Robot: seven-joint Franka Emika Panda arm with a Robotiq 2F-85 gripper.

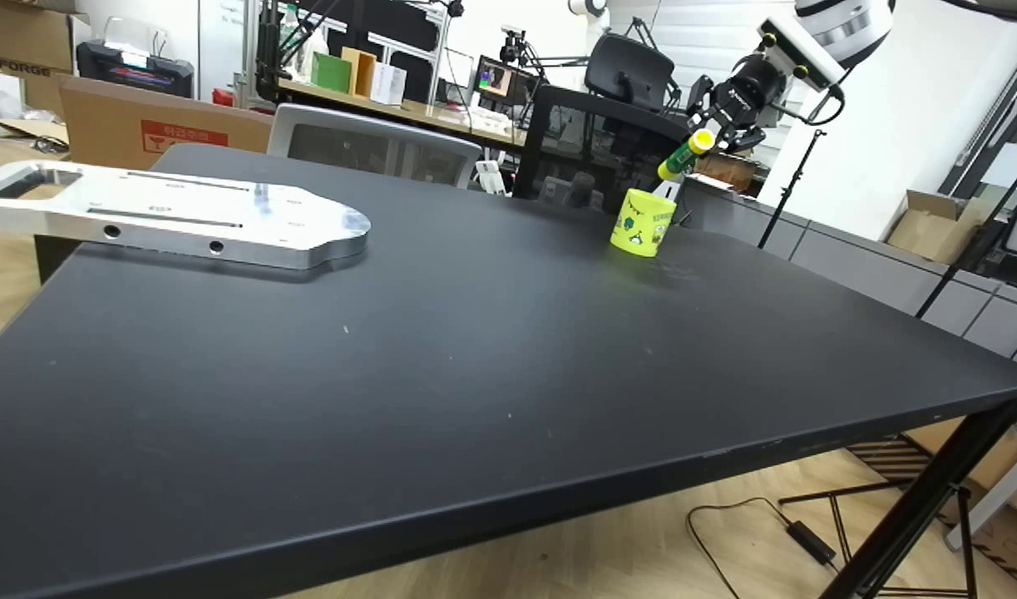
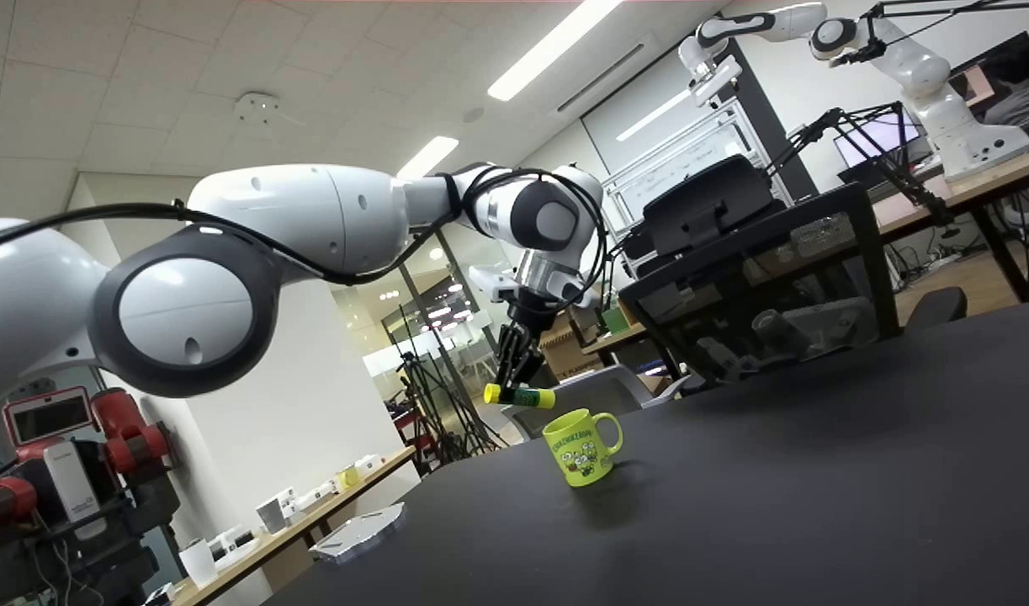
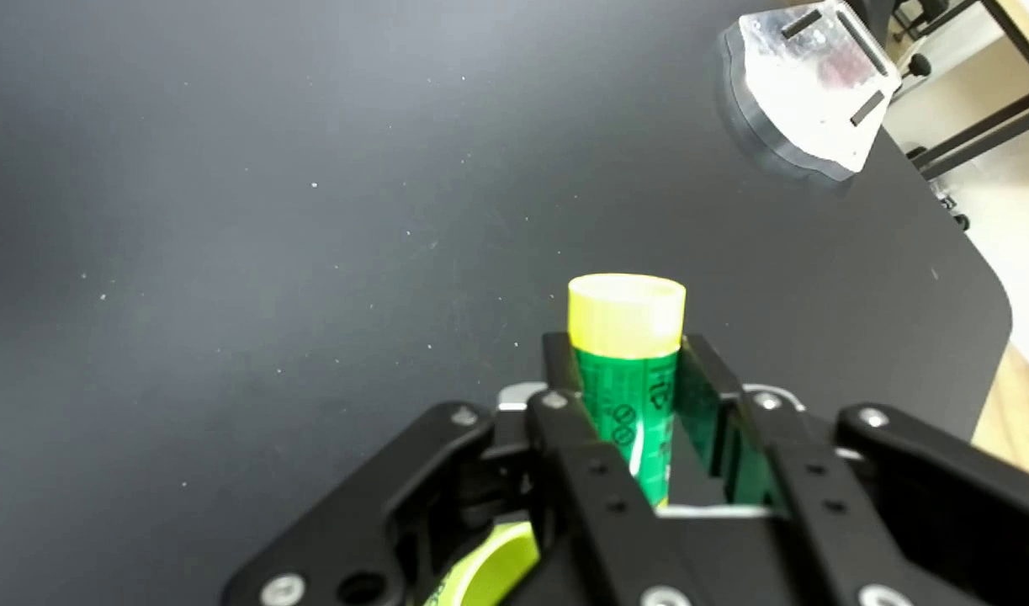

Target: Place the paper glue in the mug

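Note:
The paper glue, a green stick with yellow ends, is held between the fingers of my gripper [image 3: 630, 358]; the wrist view shows the paper glue [image 3: 623, 400] with one yellow end sticking out beyond the fingertips. In both exterior views, the paper glue [image 1: 681, 158] [image 2: 533, 398] is tilted in the air, just above the mug's rim and apart from it. The lime mug [image 1: 641, 225] [image 2: 580, 452] stands upright on the dark table, its handle visible in an exterior view. In the wrist view, only part of the mug [image 3: 501, 566] shows, mostly hidden behind the gripper.
A silver metal plate [image 1: 225, 212] [image 2: 358, 532] [image 3: 817, 88] lies on the dark table [image 1: 475, 399], away from the mug. Office chairs [image 1: 375, 137] [image 2: 758, 278] stand close behind the table's edge.

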